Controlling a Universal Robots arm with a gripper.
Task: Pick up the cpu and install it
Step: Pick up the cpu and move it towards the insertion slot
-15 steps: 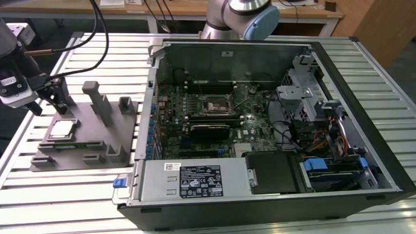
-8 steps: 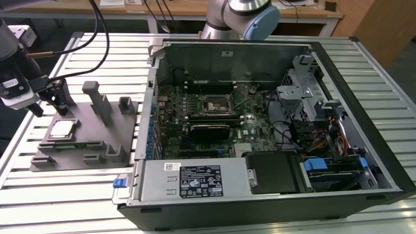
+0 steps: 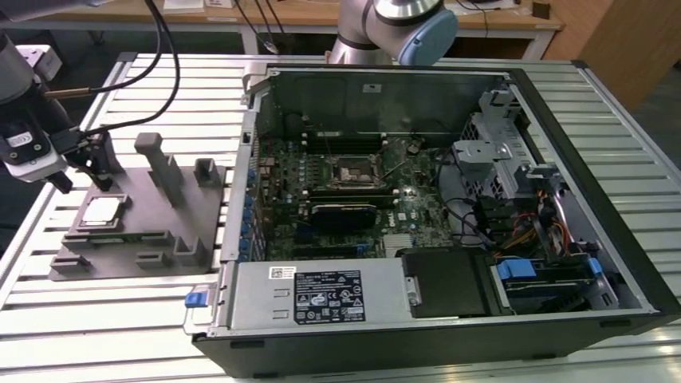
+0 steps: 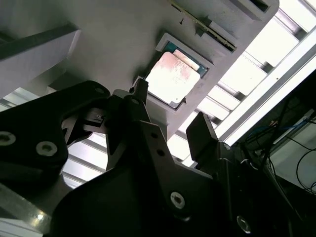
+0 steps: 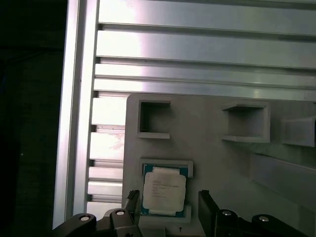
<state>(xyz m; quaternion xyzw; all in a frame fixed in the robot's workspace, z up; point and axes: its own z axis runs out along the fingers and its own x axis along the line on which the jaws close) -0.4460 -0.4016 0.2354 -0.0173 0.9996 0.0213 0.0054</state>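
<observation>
- The gripper hangs at the exterior view's left, just over the left part of the grey holder, with dark cables running up from it.
- Its jaws stand wide apart, wider than the chip, and have hold of nothing.
- In both wrist views one of its fingers stands to each side of the cpu, with a gap between each finger and the chip.
- In the exterior view the cpu lies flat, metal top up, in a square pocket of the holder, just nearer than the fingertips.
- To the pocket's right the holder carries several upright grey posts and low blocks.
- The first wrist view shows two hollow square pockets in the holder beyond the chip.
- The holder sits on a slatted aluminium table, near its left edge.
- Right of the holder, an open computer case lies on its side on the same table, well apart from the chip.
- Inside it, on the green board, the dark square socket sits towards the far side, its centre hollow.
- A silver box with a black label fills the near left corner of the case.
- The arm's base rises at the far edge of the table, behind the case.
</observation>
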